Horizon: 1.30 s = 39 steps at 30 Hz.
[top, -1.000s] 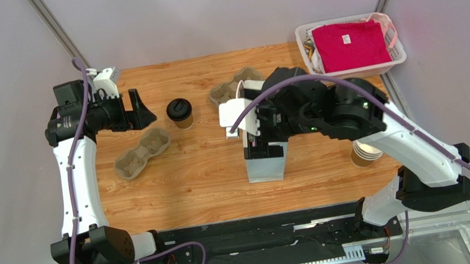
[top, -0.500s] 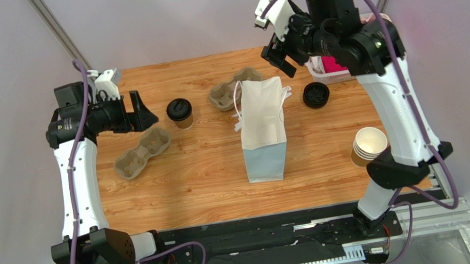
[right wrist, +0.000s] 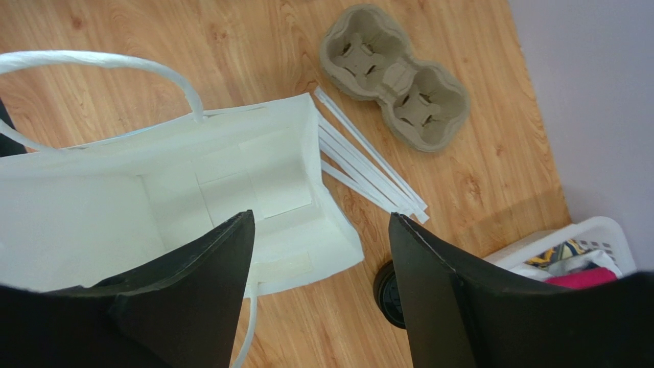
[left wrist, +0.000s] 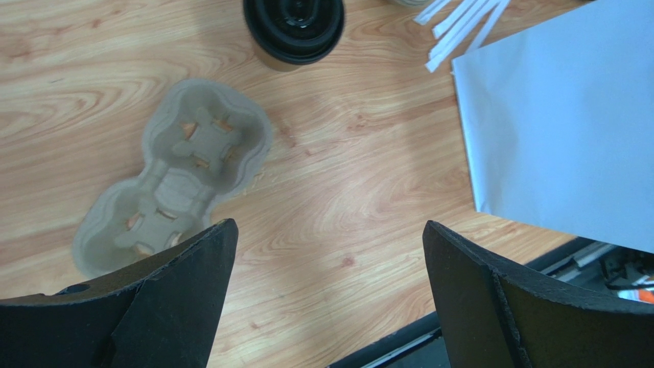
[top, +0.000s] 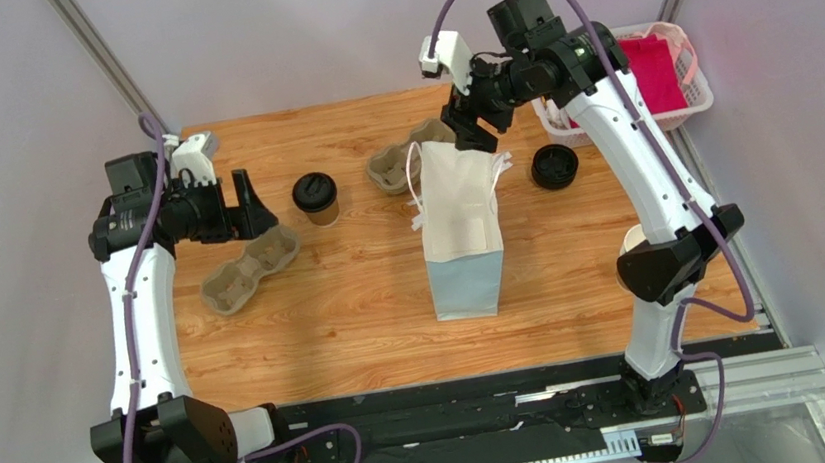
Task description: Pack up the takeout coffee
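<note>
The left gripper is hanging over the left side of the table with its fingers spreading as wide as they go, gripping and touching nothing. A grey pulp carrier is lying on the wood just under them. The takeout coffee is standing upright on the table, lid on, just beyond that carrier and between the left gripper and the white paper bag, with no finger touching it. The right gripper is hovering over the bag's open mouth, its fingers standing clearly apart and holding nothing; the bag's white inside is showing between them. A second pulp carrier is sitting just beyond the bag, and a loose black lid is lying to its right. A white basket holding red cloth is occupying the far right corner.
</note>
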Available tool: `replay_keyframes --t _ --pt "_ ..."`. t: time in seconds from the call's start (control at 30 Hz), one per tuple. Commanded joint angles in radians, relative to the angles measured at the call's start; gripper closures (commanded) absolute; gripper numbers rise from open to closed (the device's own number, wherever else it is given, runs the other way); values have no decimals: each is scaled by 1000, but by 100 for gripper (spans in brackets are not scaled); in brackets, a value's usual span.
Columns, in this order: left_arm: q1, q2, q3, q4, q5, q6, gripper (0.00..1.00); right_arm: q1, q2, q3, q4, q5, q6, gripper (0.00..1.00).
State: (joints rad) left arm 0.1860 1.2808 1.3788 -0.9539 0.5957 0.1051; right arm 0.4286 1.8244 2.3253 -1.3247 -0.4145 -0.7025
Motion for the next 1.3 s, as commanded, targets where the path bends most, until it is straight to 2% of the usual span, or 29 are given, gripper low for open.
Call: replay_keyframes --t 0.0,0.13,0.3,0.4,0.43,0.47,0.57,0.6,0.83,1.03,1.2,1.27 --pt "7 -14 -11 24 -115 -4 1 -1 38 -12 -31 -61 -54 31" --pt "12 14 -27 20 -165 -27 1 -11 65 -38 -8 -40 -55 33" --pt "30 29 -63 23 -122 -65 1 -22 90 -70 30 -30 -61 39" --pt "61 37 -79 29 -94 -91 1 -30 104 -83 22 -38 -71 51" --pt "81 43 -98 30 -67 -99 1 -30 104 -93 21 -40 -75 60" --pt "99 46 -112 38 -16 -105 1 -30 104 -98 22 -40 -77 64" --pt "177 54 -153 61 -31 -169 3 -30 105 -95 25 -37 -58 94" --pt "228 57 -159 60 -31 -173 3 -30 104 -92 27 -37 -48 100" --pt "423 60 -247 116 41 -159 5 -28 49 -139 73 -58 -2 100" --pt "452 48 -359 190 -24 -117 4 -27 20 -156 102 -7 69 100" --pt "516 133 -415 245 12 -182 6 -28 -14 -193 140 -35 84 100" --pt "543 147 -437 314 35 -228 8 -28 -36 -222 162 -47 90 100"
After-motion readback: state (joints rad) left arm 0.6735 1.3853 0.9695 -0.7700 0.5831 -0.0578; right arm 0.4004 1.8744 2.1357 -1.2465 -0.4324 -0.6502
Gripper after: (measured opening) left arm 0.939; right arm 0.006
